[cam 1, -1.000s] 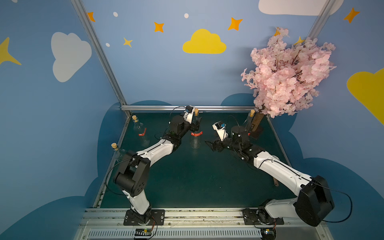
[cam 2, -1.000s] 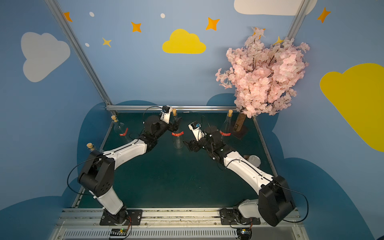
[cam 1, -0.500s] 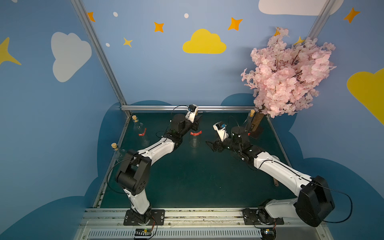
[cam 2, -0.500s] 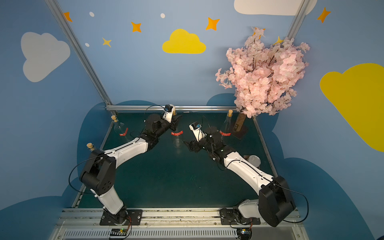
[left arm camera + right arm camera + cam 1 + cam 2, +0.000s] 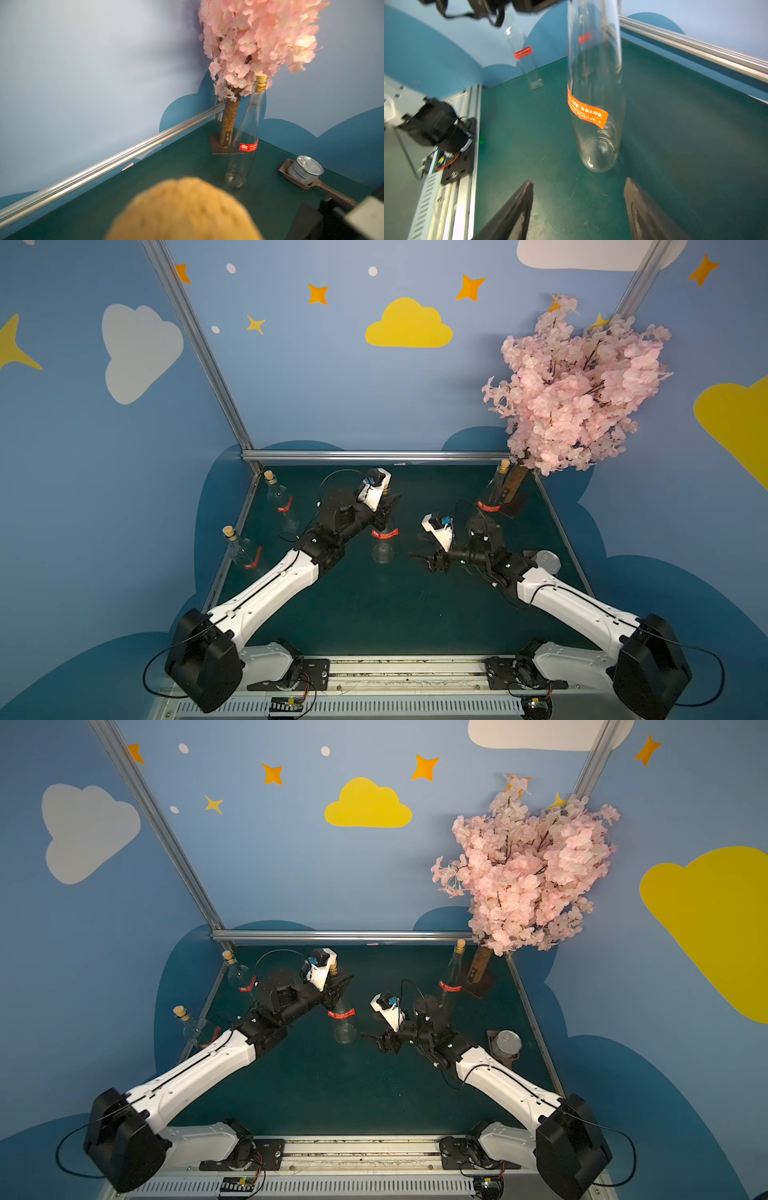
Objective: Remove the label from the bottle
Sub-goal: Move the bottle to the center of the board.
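Left hand [image 5: 388, 506] clamped on the neck of the bottle [image 5: 383, 549] mid-frame on the desk [image 5: 374, 614], red label [image 5: 385, 534] on its body; right hand [image 5: 578, 181] fingers apart, just beside the bottle base, not touching.

Blue walls [image 5: 332, 385] (yellow clouds [image 5: 408, 325], stars [image 5: 318, 294]) enclose a green tabletop [image 5: 374, 614].

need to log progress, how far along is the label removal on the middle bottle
Done: left fingers clamp the neck of the bottle. In hand: right fingers, open, face the red label without touching. Left: the whole peel; the label sits on the glass.
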You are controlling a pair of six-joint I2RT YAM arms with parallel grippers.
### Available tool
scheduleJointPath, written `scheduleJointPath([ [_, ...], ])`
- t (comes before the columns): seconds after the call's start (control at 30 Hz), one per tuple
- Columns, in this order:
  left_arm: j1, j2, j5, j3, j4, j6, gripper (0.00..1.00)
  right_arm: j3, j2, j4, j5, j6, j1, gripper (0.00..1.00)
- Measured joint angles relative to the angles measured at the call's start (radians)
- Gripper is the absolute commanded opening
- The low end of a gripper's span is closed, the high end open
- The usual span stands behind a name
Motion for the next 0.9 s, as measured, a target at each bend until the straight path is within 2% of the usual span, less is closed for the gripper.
scheduleJointPath([
  [0.2, -0.073, -0.154, -0.048, -0.165, -0.002, 0.000, 0.03, -0.076, -0.013, 0.061, -0.047, -0.062, 0.086, 0.69],
  [0.4, -0.114, -0.258, -0.083, -0.318, 0.044, -0.008, 0.03, -0.079, -0.006, 0.088, -0.073, -0.071, 0.093, 0.62],
  [0.63, -0.137, -0.338, -0.111, -0.385, 0.079, -0.011, 0.05, -0.079, 0.051, 0.116, -0.086, -0.064, 0.097, 0.56],
  [0.8, -0.138, -0.344, -0.116, -0.390, 0.080, -0.013, 0.05, -0.079, 0.109, 0.159, -0.093, -0.055, 0.098, 0.48],
  [0.9, -0.141, -0.335, -0.116, -0.385, 0.080, -0.011, 0.05, -0.079, 0.149, 0.181, -0.098, -0.053, 0.098, 0.47],
])
